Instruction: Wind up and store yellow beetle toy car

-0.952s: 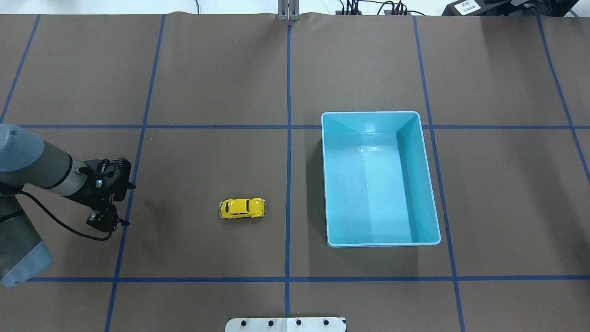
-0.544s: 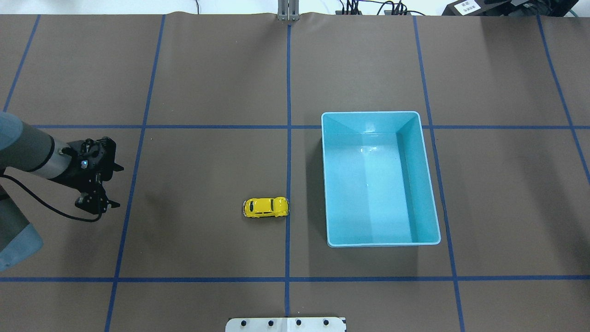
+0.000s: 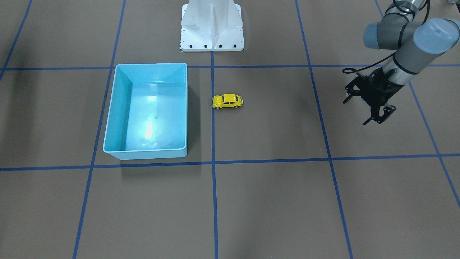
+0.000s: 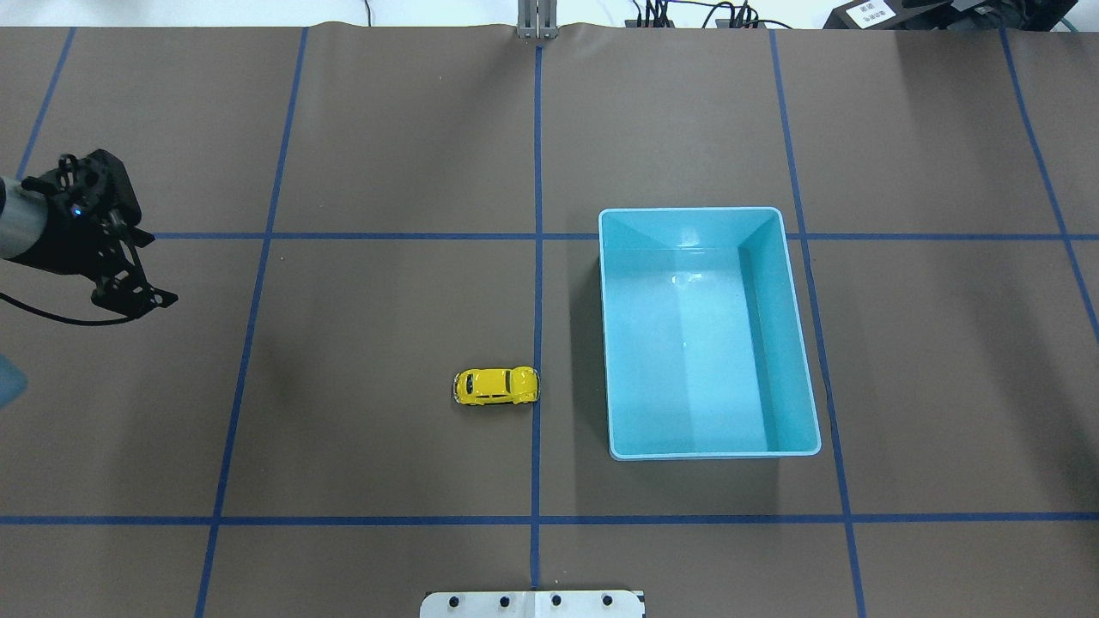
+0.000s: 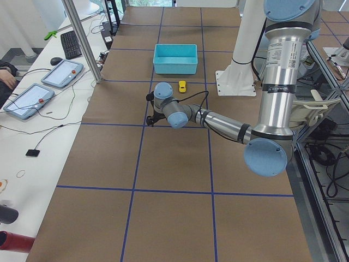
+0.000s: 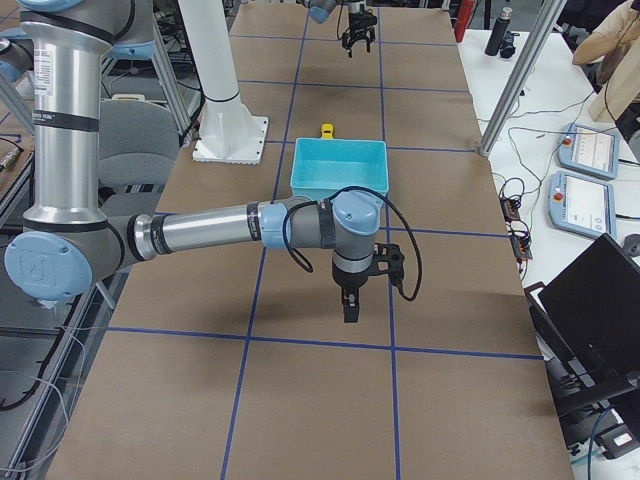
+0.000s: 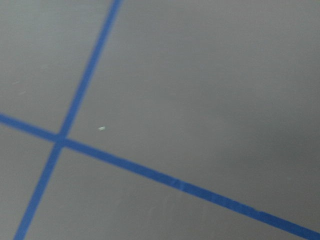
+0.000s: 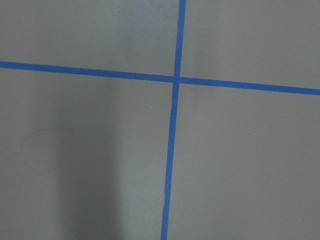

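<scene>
The yellow beetle toy car (image 4: 496, 386) stands on its wheels on the brown table, just left of the centre blue tape line and a short way from the blue bin (image 4: 604, 343). It also shows in the front view (image 3: 227, 101) and the side views (image 5: 182, 85) (image 6: 327, 130). The bin (image 3: 109, 108) holds nothing. My left gripper (image 4: 150, 270) is open and empty, far to the left of the car, above the table (image 3: 356, 112). My right gripper (image 6: 348, 305) shows only in the exterior right view, in front of the bin, and I cannot tell its state.
The white arm base plate (image 4: 532, 604) sits at the table's near edge (image 3: 212, 27). Blue tape lines grid the brown table cover. Both wrist views show only table and tape. Operator tablets lie on a side table (image 5: 46, 82).
The car rolled right toward the bin, then stopped at the centre tape line. My left arm pulled back to the left and farther up the table, gripper still open.
</scene>
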Robot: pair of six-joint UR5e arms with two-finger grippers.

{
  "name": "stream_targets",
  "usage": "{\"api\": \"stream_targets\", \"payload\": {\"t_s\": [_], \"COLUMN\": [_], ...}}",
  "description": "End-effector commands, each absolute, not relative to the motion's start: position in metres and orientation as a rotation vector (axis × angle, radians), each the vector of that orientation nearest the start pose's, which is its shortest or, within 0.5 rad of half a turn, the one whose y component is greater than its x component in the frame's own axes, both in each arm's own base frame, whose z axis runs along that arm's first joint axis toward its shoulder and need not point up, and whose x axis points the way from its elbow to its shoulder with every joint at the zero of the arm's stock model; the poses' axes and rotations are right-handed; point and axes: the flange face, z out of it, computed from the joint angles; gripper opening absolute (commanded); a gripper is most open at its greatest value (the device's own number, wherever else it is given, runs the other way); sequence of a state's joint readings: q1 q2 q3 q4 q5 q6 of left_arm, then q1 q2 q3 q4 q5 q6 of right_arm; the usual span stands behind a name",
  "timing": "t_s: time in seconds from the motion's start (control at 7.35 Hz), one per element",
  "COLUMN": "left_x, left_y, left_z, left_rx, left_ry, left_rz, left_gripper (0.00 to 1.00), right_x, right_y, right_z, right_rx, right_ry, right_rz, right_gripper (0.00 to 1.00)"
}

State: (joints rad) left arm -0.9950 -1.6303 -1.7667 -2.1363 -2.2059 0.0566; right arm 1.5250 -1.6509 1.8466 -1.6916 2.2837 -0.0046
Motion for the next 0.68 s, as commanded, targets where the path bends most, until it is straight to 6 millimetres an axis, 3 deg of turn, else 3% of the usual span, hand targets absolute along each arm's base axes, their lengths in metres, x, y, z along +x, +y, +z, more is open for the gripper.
{"api": "stream_targets", "payload": {"t_s": [0.0, 0.27, 0.41, 0.54], "left_x": [0.137, 0.053, 0.016, -0.008], "left_y": [-0.515, -0.529, -0.53, -0.53], "left_z": [0.491, 0.509, 0.527, 0.538], "left_rx": [0.477, 0.428, 0.327, 0.248], "left_ry": [0.845, 0.805, 0.786, 0.772], "left_rz": [0.611, 0.425, 0.311, 0.226], "left_gripper": [1.0, 1.0, 1.0, 1.0], "right_x": [0.032, -0.019, -0.042, -0.084], "right_y": [-0.486, -0.508, -0.516, -0.527], "right_z": [0.543, 0.477, 0.457, 0.42], "right_rx": [0.115, 0.206, 0.228, 0.271], "right_ry": [-0.738, -0.752, -0.765, -0.775], "right_rz": [-0.129, -0.274, -0.326, -0.423], "right_gripper": [1.0, 1.0, 1.0, 1.0]}}
